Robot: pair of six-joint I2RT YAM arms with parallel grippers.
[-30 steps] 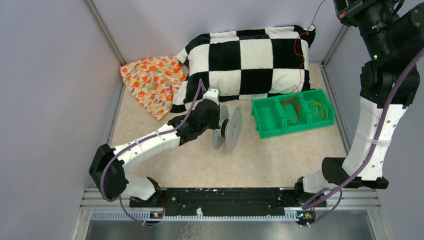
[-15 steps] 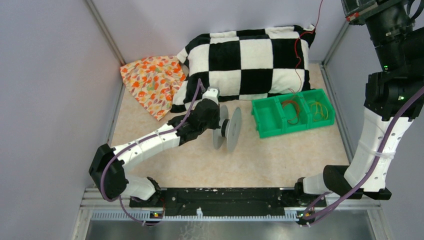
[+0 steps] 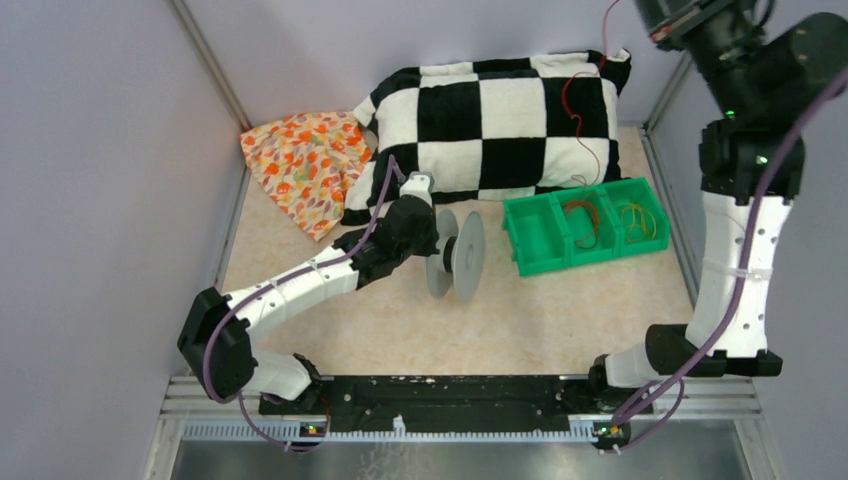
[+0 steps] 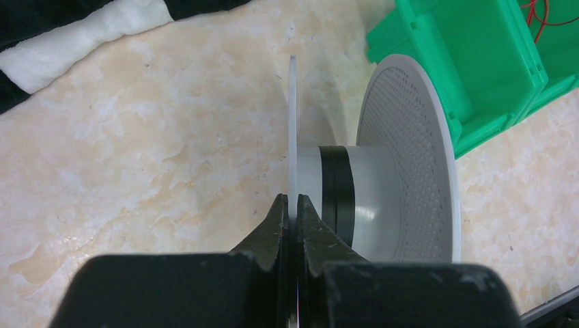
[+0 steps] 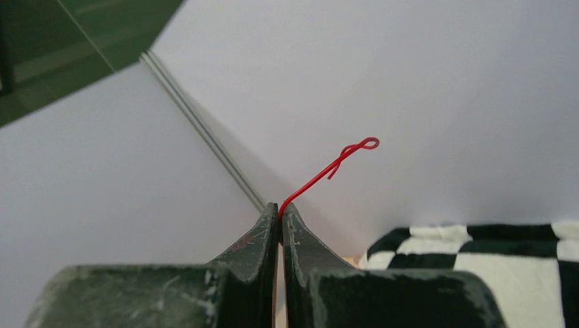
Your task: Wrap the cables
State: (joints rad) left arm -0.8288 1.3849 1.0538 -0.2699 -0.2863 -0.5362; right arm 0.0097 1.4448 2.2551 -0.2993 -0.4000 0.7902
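A grey spool (image 3: 458, 256) stands on edge at mid table. My left gripper (image 3: 432, 244) is shut on its thin near flange (image 4: 292, 130); in the left wrist view the gripper (image 4: 291, 202) pinches the flange beside the hub, which bears a black band (image 4: 339, 195). My right gripper (image 5: 280, 206) is raised high at the back right, shut on a thin red cable (image 5: 326, 168) whose looped end sticks up. The cable (image 3: 574, 108) hangs down over the pillow to the green bin (image 3: 570, 262). More red cables (image 3: 580, 214) and yellow cables (image 3: 638, 220) lie in the bin.
A black-and-white checked pillow (image 3: 500, 120) lies along the back wall, with an orange patterned cloth (image 3: 305, 165) to its left. The bin's left compartment (image 3: 535, 238) holds nothing. Grey walls close in the left, back and right sides.
My right arm has swung to the left, still high up, and the hanging red cable has shifted left across the pillow. The left gripper and spool have barely moved.
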